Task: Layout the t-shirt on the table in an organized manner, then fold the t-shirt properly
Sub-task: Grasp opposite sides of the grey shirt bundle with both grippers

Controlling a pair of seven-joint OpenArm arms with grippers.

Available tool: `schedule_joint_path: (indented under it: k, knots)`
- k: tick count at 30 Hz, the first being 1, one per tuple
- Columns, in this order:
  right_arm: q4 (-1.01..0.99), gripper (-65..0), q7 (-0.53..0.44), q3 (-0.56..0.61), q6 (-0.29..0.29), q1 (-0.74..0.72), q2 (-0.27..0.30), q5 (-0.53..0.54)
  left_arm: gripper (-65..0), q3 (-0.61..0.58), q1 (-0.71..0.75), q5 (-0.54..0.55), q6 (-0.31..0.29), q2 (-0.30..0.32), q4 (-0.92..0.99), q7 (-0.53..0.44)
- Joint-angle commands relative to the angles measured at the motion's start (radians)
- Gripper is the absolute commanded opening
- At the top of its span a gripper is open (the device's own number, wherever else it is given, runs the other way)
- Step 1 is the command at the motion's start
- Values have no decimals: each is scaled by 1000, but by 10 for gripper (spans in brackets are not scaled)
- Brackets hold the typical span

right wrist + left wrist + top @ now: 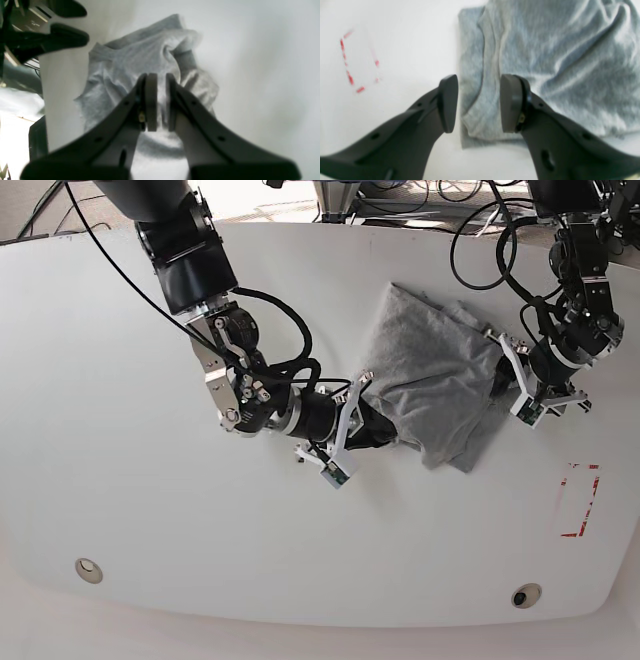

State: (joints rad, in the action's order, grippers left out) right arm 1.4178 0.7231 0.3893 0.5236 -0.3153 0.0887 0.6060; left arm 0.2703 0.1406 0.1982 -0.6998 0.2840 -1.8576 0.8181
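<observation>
**Q:** Where did the garment lie, and which way did it run?

**A:** The large white smooth tabletop point(120, 510) carried the heather-grey soft cotton t-shirt point(435, 385) in the upper right of centre in the base view. It was bunched into a rough slab, not spread flat. Its long axis ran diagonally, from the upper left near the frame's top toward a corner at the lower right. No lettering showed, so which end was the collar could not be told. The red dashed rectangle mark point(578, 500) lay well apart from it, at the right edge.

**Q:** How would it handle, and where should it be taken?

**A:** Judged light, limp and wrinkly, it would sag and drag rather than hold shape. Hems and corners looked the best places to pinch, two points at once to pull it flat.

**Q:** What of the claws?

**A:** The right gripper point(157, 102), left of the cloth in the base view, had its pads nearly pressed together over a fold; whether fabric sat between them could not be told. The left gripper point(478, 102) stood spread, straddling a layered edge of the shirt without pinching it.
</observation>
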Motion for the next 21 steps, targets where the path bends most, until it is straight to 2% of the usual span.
schedule_joint_path:
  k: [1,6,10,15,21]
  knots:
    - [-47,-588,-73,29,7,-48,-46,-56,-411,8,21,7,2,10,-14,-23]
    - [-173,-588,-159,43,19,-49,-105,-196,-411,10,78,4,2,10,-3,-23]
    - [-274,-588,-242,41,73,-48,-129,-281,-411,10,90,2,2,10,49,-23]
    - [-349,-591,-290,38,94,-38,-122,-311,-411,2,72,-6,2,14,184,-24]
    - [-289,-591,-294,-6,94,40,-70,-311,-411,-62,-34,-102,2,16,321,-26]
